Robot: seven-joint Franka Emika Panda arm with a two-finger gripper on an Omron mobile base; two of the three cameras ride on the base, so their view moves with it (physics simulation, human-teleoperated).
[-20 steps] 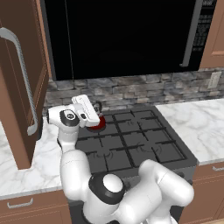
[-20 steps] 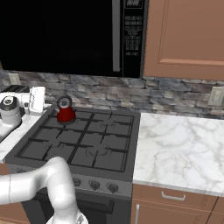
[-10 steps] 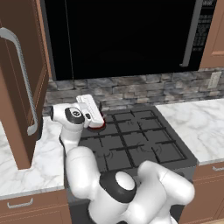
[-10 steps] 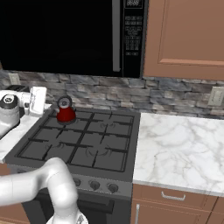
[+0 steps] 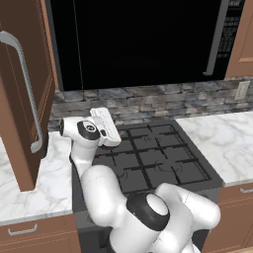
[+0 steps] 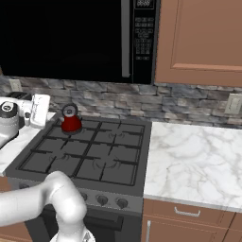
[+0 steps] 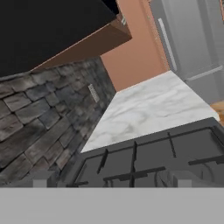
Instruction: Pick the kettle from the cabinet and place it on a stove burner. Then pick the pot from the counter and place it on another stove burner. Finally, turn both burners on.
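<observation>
The red kettle (image 6: 71, 121) with its black handle stands upright on the back-left stove burner (image 6: 75, 130). My gripper (image 6: 41, 111) hovers just left of it, apart from it, over the stove's left edge. In the hand view the gripper (image 7: 111, 183) is open with nothing between the fingertips (image 7: 40, 182), and it looks across the black grates (image 7: 144, 164). In the left base view my white hand (image 5: 106, 126) covers the kettle. The cabinet door (image 5: 22, 99) hangs open at the left. The pot is out of view.
A black microwave (image 6: 71, 38) hangs over the cooktop (image 5: 153, 158). Round knobs (image 6: 101, 200) line the stove's front. White marble counter (image 6: 198, 156) lies to the right and a narrower stretch (image 5: 29, 185) to the left. A stone backsplash (image 5: 163, 101) runs behind.
My hand has turned a little beside the kettle and now covers it in the left base view. The kettle has stayed on its burner and the jaws have stayed apart.
</observation>
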